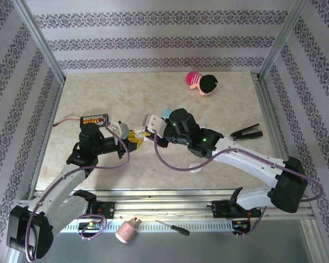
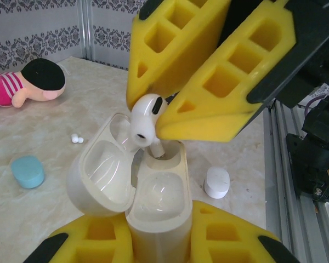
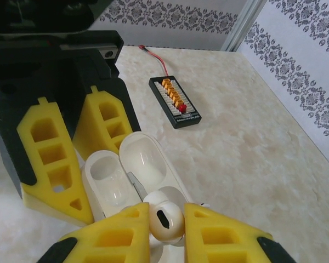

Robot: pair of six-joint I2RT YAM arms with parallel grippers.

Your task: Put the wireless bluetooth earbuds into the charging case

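The left gripper (image 2: 153,230) is closed on the lower body of an open white charging case (image 2: 156,189). It holds the case upright above the marble surface (image 2: 22,219), with the lid (image 2: 98,170) hinged back. The right gripper (image 3: 165,216) is pinched narrowly on the bulb of a white earbud (image 3: 167,224) right over the case's mouth. The earbud's stem points down into one slot, but how deep it sits cannot be told. A round blue case (image 2: 27,171) lies on the surface on the lid side of the charging case, and a small closed white case (image 2: 216,182) lies on the opposite side. A black board with orange connectors (image 3: 175,101) lies near the charging case. A plush doll (image 1: 202,82) lies well apart, beyond it.
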